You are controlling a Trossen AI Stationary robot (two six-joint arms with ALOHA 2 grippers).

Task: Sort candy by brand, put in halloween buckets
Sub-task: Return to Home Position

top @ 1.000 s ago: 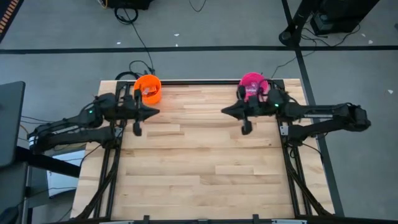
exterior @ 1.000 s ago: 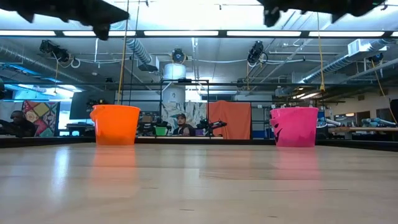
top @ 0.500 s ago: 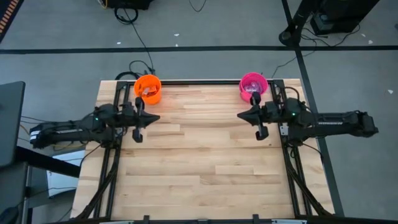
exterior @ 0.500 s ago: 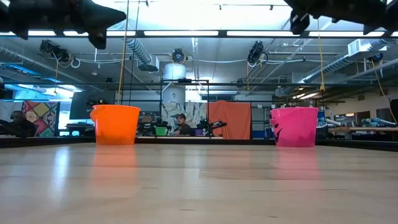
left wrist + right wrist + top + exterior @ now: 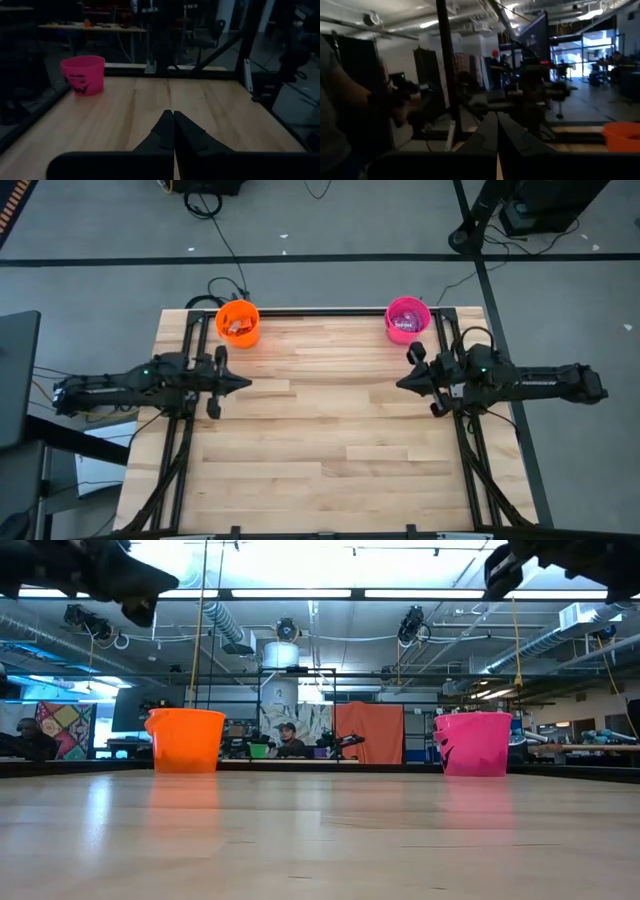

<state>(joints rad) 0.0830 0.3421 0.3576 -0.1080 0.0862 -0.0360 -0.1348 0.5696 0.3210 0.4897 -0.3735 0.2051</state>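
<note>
The orange bucket stands at the table's far left, and the pink bucket at its far right; both show in the low view, orange and pink. Wrapped candy lies inside each, seen from above. My left gripper is shut and empty, held above the table's left side, nearer than the orange bucket. My right gripper is shut and empty, above the right side, nearer than the pink bucket. The left wrist view shows the pink bucket far across the table; the right wrist view shows the orange bucket.
Bare wooden tabletop spreads between and in front of the arms. Black frame rails run along the table's left and right sides. People and workbenches show in the room beyond the far edge.
Both arms have drawn back from the buckets toward the table's near edge, the right also outward toward the right edge. The buckets have stayed in place.
</note>
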